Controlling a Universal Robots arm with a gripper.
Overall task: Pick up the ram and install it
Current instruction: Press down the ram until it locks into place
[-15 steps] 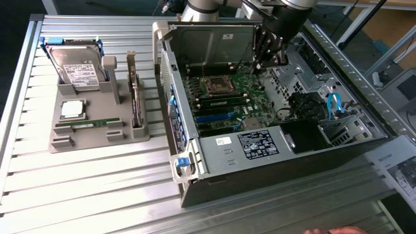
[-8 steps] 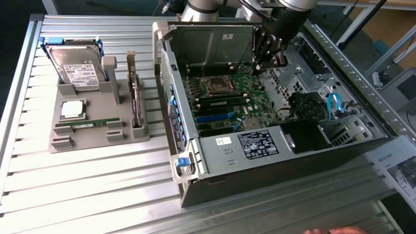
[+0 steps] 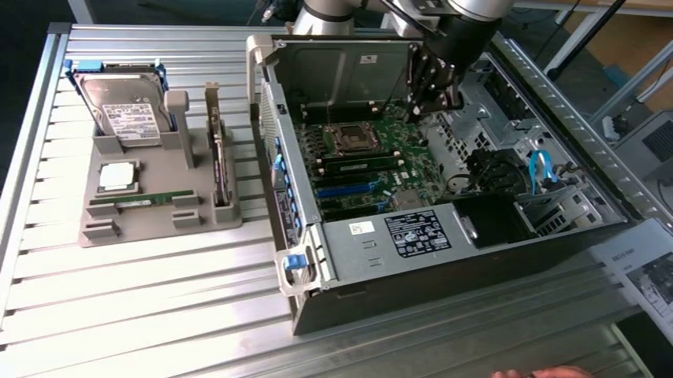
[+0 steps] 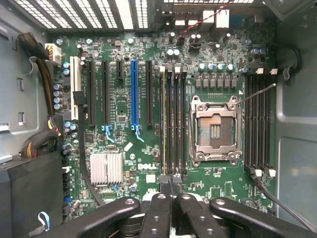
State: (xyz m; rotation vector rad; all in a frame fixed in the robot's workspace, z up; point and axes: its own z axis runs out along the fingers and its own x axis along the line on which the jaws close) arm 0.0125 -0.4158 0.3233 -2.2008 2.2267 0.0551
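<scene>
One ram (image 3: 142,201) stick is lying flat in the grey holder (image 3: 105,232), in the long slot along its front, just in front of the square processor (image 3: 117,176). Holder sits on the table (image 3: 158,315) toward the edge at the exterior view's left, with a drive (image 3: 126,114) standing at its back and a dark card (image 3: 219,157) on edge along the side nearest the case (image 3: 442,276). That puts the ram well apart from the hand (image 3: 431,109).

The hand is down inside the open case, hanging over the far part of the board (image 3: 368,177). Its fingers (image 4: 158,213) are pinched fully together and I can't see anything between them, looks empty to me. From the wrist view the tips sit over the end of the black memory slots (image 4: 174,124) right beside the bare socket (image 4: 215,130). Whether they actually touch the board, can't tell. One of those slots shows a yellowish edge, no idea what that is. A person's fingertips (image 3: 537,372) poke in at the table's near edge.
</scene>
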